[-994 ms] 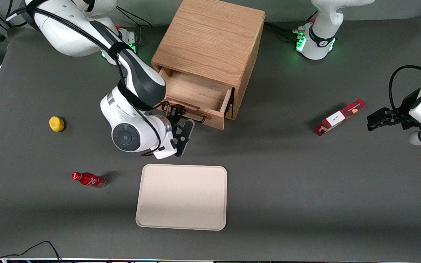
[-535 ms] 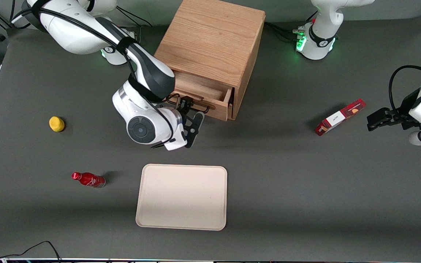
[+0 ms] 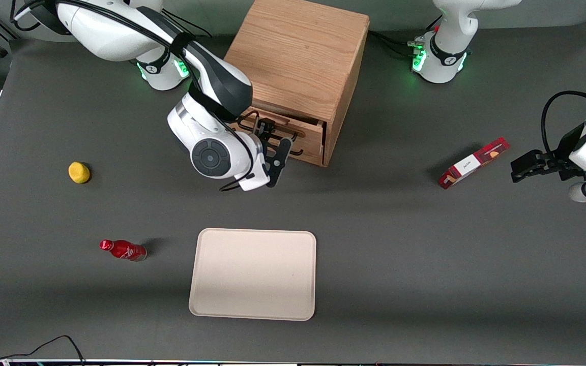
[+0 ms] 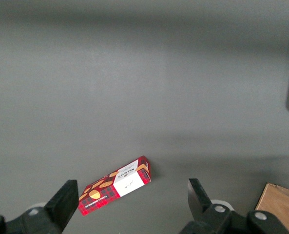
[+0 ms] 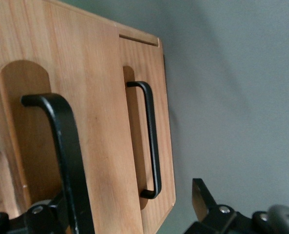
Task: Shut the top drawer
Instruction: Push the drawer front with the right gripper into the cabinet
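- You are working with the gripper (image 3: 271,147) right at the front of the top drawer (image 3: 293,136), its fingers spread apart around the black wire handle (image 5: 61,146), gripping nothing.
- The top drawer is sitting nearly flush in the oak cabinet (image 3: 298,56), with only a sliver of it standing proud.
- Keep the push square to the front panel, so the drawer is not racking.
- Avoid the lower handle (image 5: 151,141); it is lying just beside your fingers.
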Tool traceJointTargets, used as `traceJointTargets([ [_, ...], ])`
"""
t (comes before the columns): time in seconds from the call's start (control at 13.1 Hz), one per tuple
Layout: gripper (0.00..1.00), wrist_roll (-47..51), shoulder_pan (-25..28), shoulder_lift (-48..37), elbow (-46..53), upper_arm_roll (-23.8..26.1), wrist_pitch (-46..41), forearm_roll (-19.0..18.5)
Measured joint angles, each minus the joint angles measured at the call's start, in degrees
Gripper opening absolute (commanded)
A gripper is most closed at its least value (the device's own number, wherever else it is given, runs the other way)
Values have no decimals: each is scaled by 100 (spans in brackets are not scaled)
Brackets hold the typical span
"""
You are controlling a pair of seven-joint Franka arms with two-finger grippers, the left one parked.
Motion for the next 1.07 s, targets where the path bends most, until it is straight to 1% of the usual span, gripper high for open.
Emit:
traceJointTargets([
  [0.23,100,12,-42,-210,-317,123,181,37],
  [0.61,100,55,-78,-385,-553,138,409,56],
  [0.92,100,67,-103,-410,-485,154,306,82],
  [1.07,100,67,-147,-526,-249,181,26,261],
])
